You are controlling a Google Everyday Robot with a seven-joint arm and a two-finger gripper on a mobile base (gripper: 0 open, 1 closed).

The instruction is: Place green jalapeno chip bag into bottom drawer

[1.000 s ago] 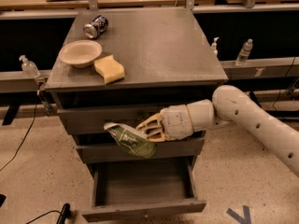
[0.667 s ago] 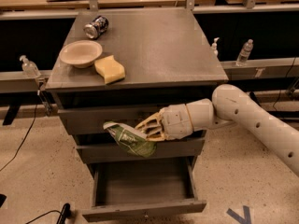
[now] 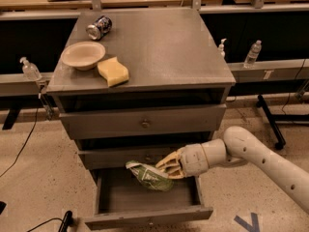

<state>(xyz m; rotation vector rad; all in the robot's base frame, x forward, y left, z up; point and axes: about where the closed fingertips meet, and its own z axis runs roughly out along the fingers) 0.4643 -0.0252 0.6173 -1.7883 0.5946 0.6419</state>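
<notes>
The green jalapeno chip bag [image 3: 149,176] is a crumpled shiny green foil bag with whitish patches. My gripper [image 3: 165,167] is shut on its right end and holds it just above the inside of the bottom drawer [image 3: 147,215]. That drawer is pulled open, with its front low in the view and its grey floor showing around the bag. My arm reaches in from the right.
On the cabinet top [image 3: 159,47] stand a beige bowl [image 3: 83,55], a yellow sponge block [image 3: 113,71] and a dark soda can [image 3: 99,27] lying on its side. The two upper drawers [image 3: 144,122] are closed. Water bottles [image 3: 253,53] stand on the rail behind.
My gripper has moved down with the chip bag, from in front of the middle drawer to just over the open bottom drawer. The camera view has not shifted.
</notes>
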